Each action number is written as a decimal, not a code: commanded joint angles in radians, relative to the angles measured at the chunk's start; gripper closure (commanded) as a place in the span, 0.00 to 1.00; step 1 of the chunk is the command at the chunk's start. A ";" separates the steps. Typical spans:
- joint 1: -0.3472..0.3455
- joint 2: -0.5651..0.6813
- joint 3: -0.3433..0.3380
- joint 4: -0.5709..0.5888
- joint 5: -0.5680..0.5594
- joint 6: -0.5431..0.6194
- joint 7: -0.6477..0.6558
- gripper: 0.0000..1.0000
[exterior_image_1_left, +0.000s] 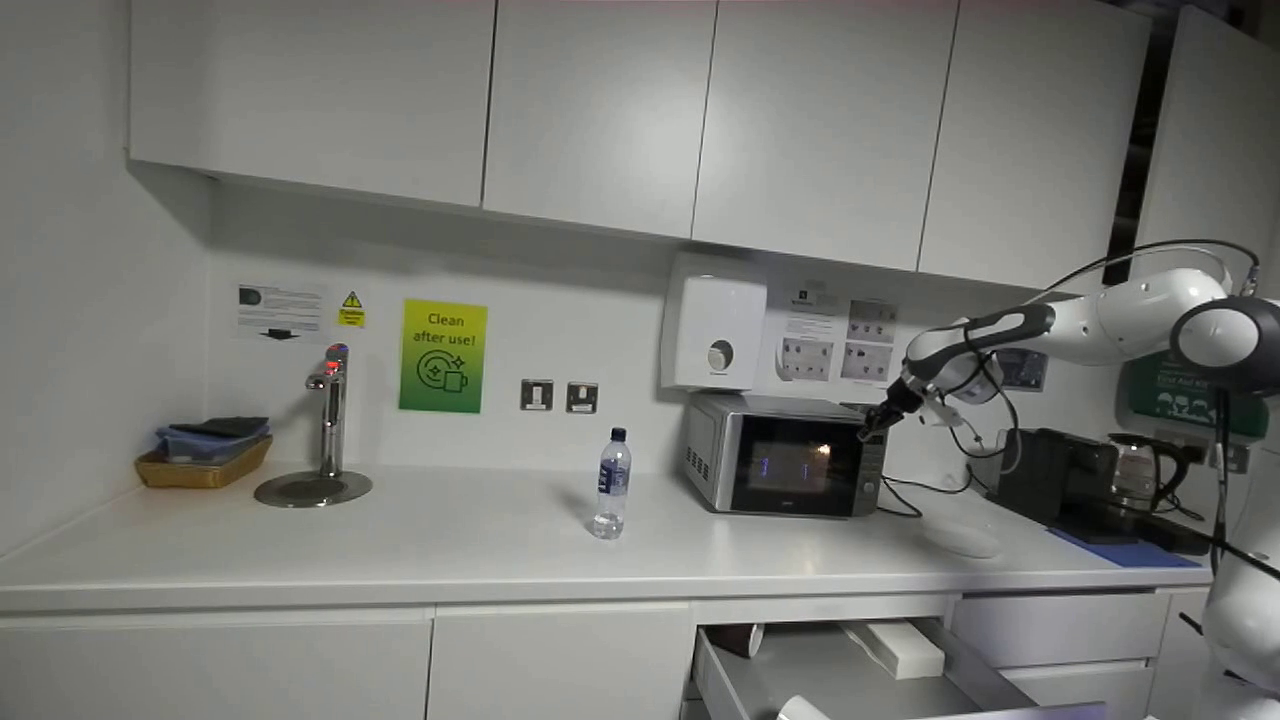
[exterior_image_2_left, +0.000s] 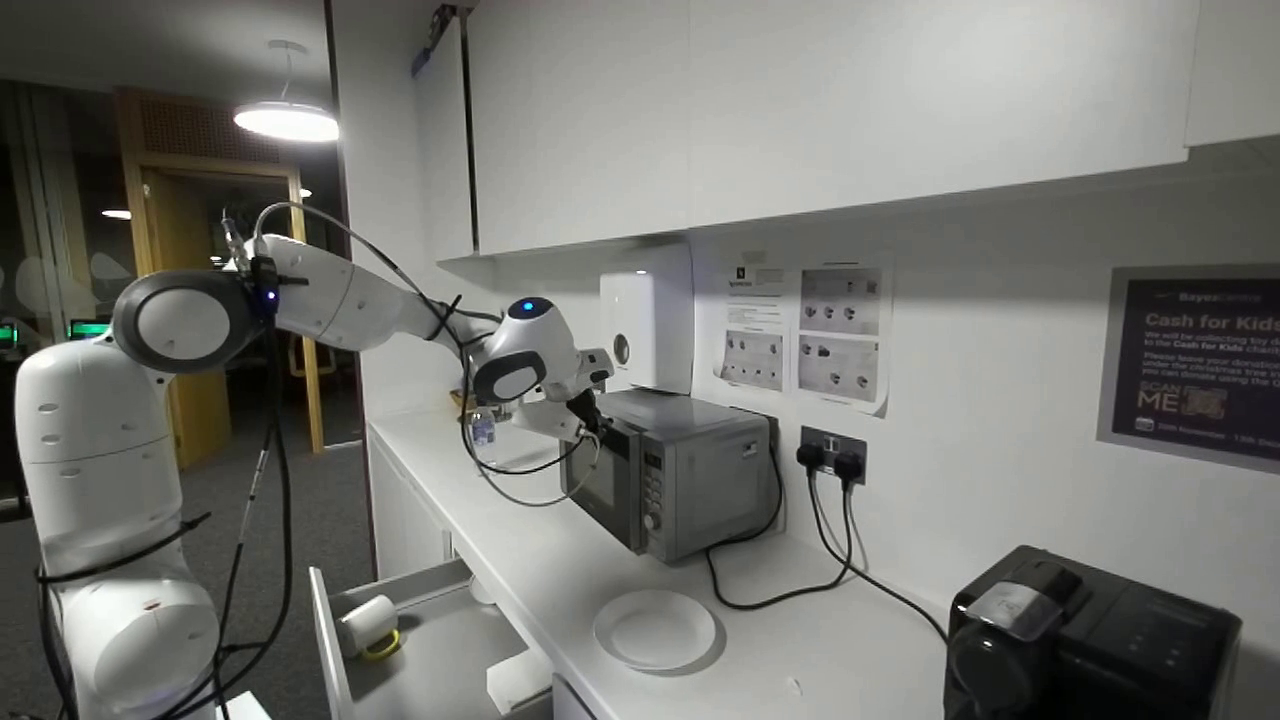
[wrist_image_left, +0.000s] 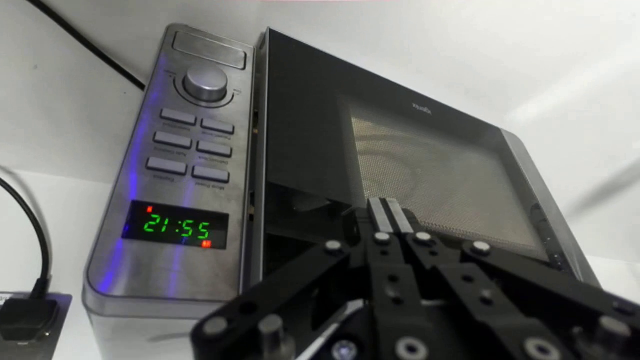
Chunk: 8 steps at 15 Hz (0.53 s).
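Microwave (wrist_image_left: 210, 165) stands toward the back edge of the countertop (exterior_image_1_left: 430, 540); before its door (wrist_image_left: 415, 160) hangs the gripper (wrist_image_left: 389, 210), fingers together on nothing, contact hard to judge. Work there looks like the step in hand; the next move calls for careful fingertip placing. Nearer the front edge lies a plate (exterior_image_2_left: 655, 632), farther along a bottle (exterior_image_1_left: 612, 490), in the far back corner a basket (exterior_image_1_left: 190, 474).

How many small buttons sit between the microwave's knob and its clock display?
6, on the microwave's panel in the wrist view: upper left button, upper right button, middle left button, middle right button, lower left button and lower right button. None looks hidden.
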 joint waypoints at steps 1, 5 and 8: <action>-0.025 -0.041 0.033 0.036 0.006 -0.014 -0.010 1.00; 0.001 -0.026 0.021 0.070 0.029 0.112 -0.055 1.00; 0.005 -0.001 0.021 0.086 0.048 0.207 -0.068 1.00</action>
